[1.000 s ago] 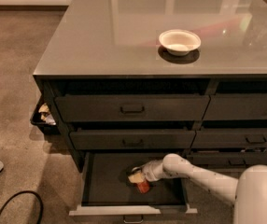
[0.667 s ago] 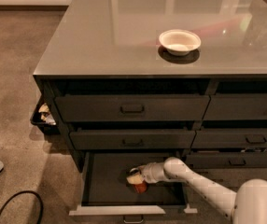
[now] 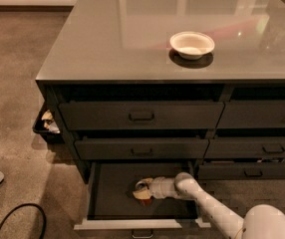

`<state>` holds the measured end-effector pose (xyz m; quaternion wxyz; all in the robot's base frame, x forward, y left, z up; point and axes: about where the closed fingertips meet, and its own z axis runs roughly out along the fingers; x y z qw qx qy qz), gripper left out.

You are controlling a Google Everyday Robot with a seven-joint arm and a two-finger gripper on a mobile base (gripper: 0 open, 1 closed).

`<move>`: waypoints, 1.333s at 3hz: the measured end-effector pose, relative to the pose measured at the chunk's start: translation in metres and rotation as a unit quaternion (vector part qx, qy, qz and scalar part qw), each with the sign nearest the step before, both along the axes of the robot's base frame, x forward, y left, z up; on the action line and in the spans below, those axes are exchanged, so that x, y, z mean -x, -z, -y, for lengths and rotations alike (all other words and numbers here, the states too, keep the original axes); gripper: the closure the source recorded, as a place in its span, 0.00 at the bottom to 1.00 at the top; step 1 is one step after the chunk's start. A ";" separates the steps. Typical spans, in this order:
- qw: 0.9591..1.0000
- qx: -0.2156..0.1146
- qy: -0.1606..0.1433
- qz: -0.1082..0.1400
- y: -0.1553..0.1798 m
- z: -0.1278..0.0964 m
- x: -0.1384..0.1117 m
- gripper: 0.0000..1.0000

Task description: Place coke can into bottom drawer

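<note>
Dim, warm light falls from overhead, streaking pale glare across the countertop [image 3: 107, 44] well above the gripper [image 3: 143, 192], which sits low in the murky bottom drawer [image 3: 112, 195]; the bowl [image 3: 192, 44] up beyond it casts a soft shadow.

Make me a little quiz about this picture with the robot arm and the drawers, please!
1. True or false: the white bowl sits on the countertop.
2. Pick one. The pincer is: A) over the white bowl, B) inside the open bottom drawer, C) resting on the countertop.
3. Short answer: what small thing is right at the pincer's tip?

Key
1. True.
2. B.
3. The coke can.
</note>
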<state>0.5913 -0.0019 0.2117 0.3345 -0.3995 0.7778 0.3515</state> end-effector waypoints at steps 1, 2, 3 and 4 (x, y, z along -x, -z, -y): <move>1.000 -0.024 -0.005 0.014 0.015 -0.004 0.000 1.00; 0.999 -0.043 -0.009 0.017 0.024 -0.007 0.000 0.81; 0.999 -0.043 -0.009 0.017 0.020 -0.007 0.000 0.58; 0.998 -0.055 -0.010 0.019 0.021 -0.007 0.000 0.35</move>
